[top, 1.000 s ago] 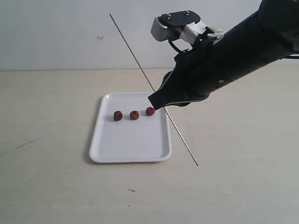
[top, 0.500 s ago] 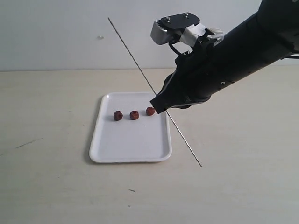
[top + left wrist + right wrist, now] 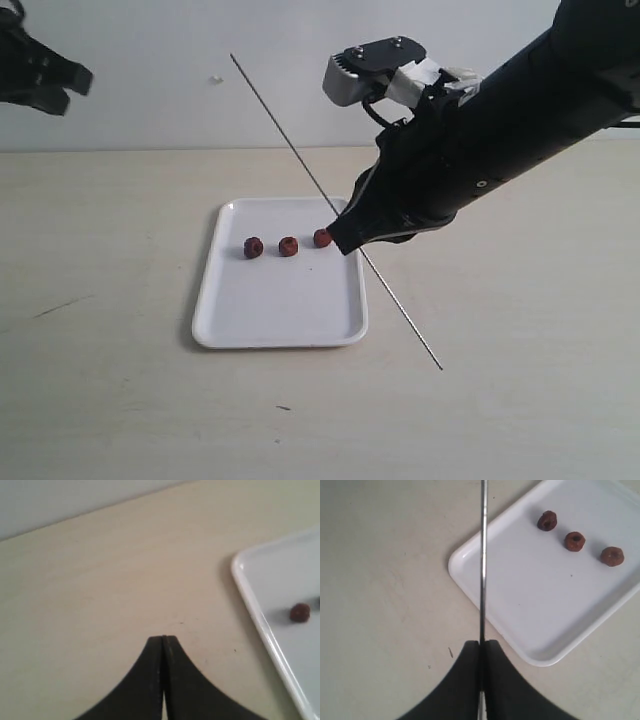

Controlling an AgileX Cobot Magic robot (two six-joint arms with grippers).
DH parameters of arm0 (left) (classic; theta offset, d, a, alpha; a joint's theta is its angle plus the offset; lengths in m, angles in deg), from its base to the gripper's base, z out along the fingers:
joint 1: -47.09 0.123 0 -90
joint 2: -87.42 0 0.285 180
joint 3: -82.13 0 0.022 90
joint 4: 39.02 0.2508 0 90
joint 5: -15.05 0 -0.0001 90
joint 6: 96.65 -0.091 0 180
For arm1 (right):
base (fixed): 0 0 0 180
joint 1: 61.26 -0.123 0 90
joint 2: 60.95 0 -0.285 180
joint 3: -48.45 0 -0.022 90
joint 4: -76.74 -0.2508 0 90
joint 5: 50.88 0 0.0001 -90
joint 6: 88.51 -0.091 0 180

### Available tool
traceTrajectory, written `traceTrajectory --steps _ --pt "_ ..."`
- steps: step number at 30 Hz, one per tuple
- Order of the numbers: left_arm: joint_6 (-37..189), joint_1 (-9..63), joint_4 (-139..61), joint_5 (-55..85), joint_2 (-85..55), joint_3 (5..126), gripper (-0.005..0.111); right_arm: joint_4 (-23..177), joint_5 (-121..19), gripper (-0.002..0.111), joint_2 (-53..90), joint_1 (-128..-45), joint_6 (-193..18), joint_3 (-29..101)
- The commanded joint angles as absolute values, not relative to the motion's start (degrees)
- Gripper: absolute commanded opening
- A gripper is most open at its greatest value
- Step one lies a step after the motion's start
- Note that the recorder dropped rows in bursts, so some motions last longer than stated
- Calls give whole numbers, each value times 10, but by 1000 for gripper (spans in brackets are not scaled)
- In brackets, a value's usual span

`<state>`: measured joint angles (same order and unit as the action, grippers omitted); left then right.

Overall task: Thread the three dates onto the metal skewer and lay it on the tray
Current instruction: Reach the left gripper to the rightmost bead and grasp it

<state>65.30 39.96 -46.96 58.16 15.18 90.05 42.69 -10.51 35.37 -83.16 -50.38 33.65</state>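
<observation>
As the skewer (image 3: pixel 400 307) has slid a little lower and rightward, its near tip now hangs over the tabletop (image 3: pixel 500 400) beside the tray (image 3: pixel 280 315). That brings it no closer to the three dates (image 3: pixel 288 246), which lie unthreaded in a row on the tray, so threading has yet to begin. Clamped on the rod, the right gripper (image 3: pixel 340 240) hovers by the rightmost date. Farther back, the left gripper (image 3: pixel 45 80) has just come into sight, likely to help. Only the right wrist view shows the grip itself and a dark hollow in each date; the left wrist view shows its jaws closed on nothing.
</observation>
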Motion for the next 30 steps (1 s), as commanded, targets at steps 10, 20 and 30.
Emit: traceTrajectory --steps 10,20,30 --pt "-64 283 -481 636 240 924 43 586 -138 0 348 -833 -709 253" --pt "-320 282 -625 602 304 924 60 608 -141 0 348 -833 -736 247" --pt "-367 260 -627 483 358 924 60 621 -155 0 348 -833 -738 215"
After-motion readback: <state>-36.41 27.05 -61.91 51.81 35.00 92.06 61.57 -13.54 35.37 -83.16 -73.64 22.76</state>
